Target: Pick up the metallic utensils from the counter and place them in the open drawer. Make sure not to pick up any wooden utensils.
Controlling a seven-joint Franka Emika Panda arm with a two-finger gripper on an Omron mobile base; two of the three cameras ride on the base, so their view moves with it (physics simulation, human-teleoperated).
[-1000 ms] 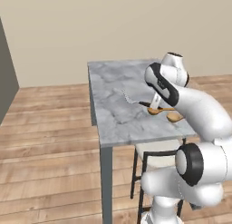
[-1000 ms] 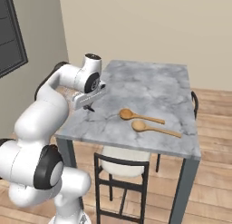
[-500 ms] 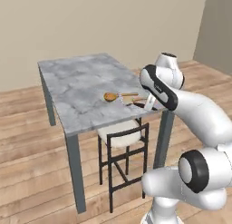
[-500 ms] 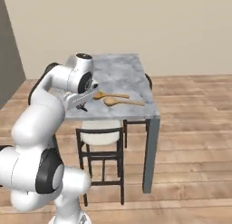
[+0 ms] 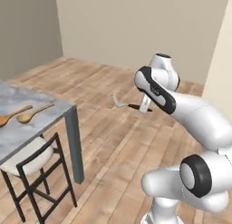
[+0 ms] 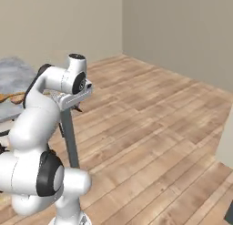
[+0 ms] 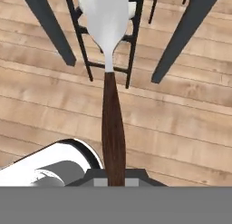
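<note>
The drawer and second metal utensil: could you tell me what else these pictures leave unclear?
- Drawer and second metal utensil: cannot be made out.
- Counter: cut off by the left edge, left base view.
- Gripper fingertips: hidden behind the held utensil handle, hand view.
- Wooden spoons: one bowl cropped at the left edge.

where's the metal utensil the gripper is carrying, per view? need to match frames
Left base view: metallic utensil at centre, held over the wood floor, silver end pointing left, gripper shut on its dark handle.
Right base view: I cannot pick it out beside the arm.
Hand view: metallic utensil runs up the middle, silver end on top.
Shared landmark: the chair by the counter.
</note>
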